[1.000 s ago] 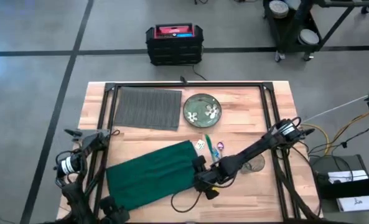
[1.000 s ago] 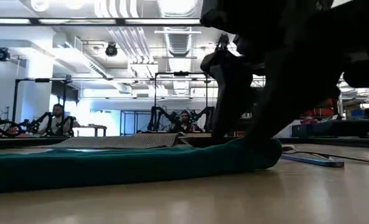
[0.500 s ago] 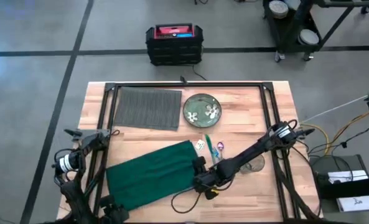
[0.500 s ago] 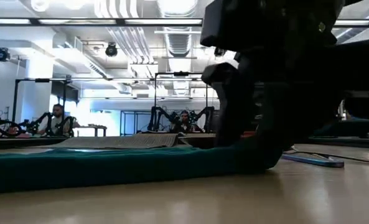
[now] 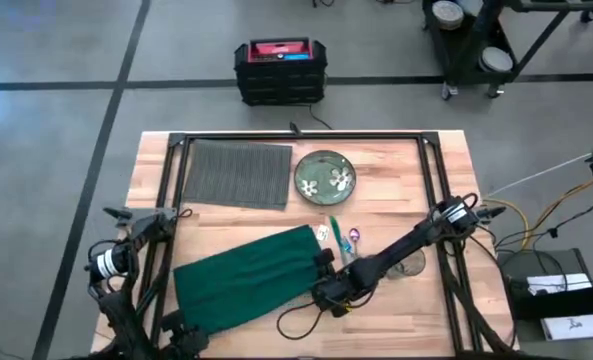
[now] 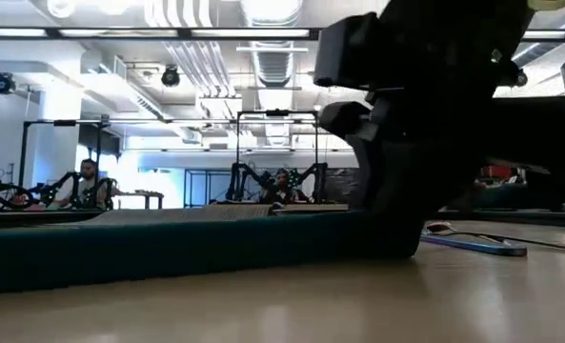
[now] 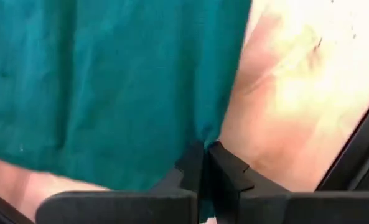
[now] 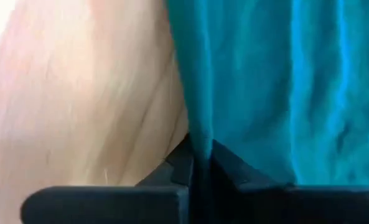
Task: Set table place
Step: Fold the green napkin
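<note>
A dark green napkin (image 5: 246,280) lies spread on the table (image 5: 396,190) toward its near edge. My right gripper (image 5: 323,289) is shut on the napkin's near right corner. My left gripper (image 5: 181,322) is shut on its near left corner, at the table's front edge. The place, a dark grey ribbed mat (image 5: 238,173), lies flat at the far left. A green plate (image 5: 324,175) with white flowers stands beside it. In the low view my right gripper (image 6: 389,224) stands low on the napkin's edge (image 6: 168,250). My left gripper pinches the napkin's near left corner (image 7: 210,138) between its two fingers; that corner lies on the wood and the cloth is flat beyond it. My right gripper pinches the napkin's right edge (image 8: 195,140) near its near corner, slanting down from the table's right. The cloth there lies on the table.
Cutlery (image 5: 341,238) lies between the plate and my right arm. A clear glass (image 5: 408,265) stands under that arm. A black cable (image 5: 296,322) loops near the front edge. The black frame rails (image 5: 306,138) run along the table's far, left and right sides.
My right gripper has sunk onto the napkin's right edge and shut on it; its two fingers stood apart one second ago. The bulging rolled edge of the napkin under it is still raised.
</note>
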Tool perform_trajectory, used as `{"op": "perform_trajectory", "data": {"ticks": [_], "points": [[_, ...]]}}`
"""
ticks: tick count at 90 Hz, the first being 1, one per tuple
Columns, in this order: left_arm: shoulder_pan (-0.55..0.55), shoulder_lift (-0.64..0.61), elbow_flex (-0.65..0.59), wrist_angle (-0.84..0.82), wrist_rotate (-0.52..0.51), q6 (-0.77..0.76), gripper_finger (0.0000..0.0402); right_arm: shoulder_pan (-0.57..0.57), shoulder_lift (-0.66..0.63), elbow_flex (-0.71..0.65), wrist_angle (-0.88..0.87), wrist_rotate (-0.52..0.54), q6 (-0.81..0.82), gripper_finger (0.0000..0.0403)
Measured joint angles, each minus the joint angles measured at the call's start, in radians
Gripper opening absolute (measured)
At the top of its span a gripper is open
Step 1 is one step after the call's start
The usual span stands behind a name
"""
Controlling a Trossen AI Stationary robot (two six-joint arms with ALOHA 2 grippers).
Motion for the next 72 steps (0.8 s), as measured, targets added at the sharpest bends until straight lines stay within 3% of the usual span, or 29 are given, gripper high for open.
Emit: {"op": "perform_trajectory", "data": {"ticks": [21,34,51,72], "points": [[-0.001,-0.009,0.135,0.015,-0.017,0.000,0.0000,0.102,-0.028,-0.003,-0.041,-0.063,0.061,0.0003],[0.001,-0.010,0.198,-0.093,-0.070,-0.002,0.0000,0.120,-0.037,0.027,-0.080,-0.070,0.070,0.0001],[0.011,-0.018,0.228,-0.273,-0.082,-0.027,0.0000,0.058,-0.048,0.138,-0.228,-0.070,0.070,0.0000],[0.011,-0.031,0.184,-0.406,-0.083,-0.146,0.0000,-0.096,-0.060,0.199,-0.343,-0.091,0.059,0.0000]]}}
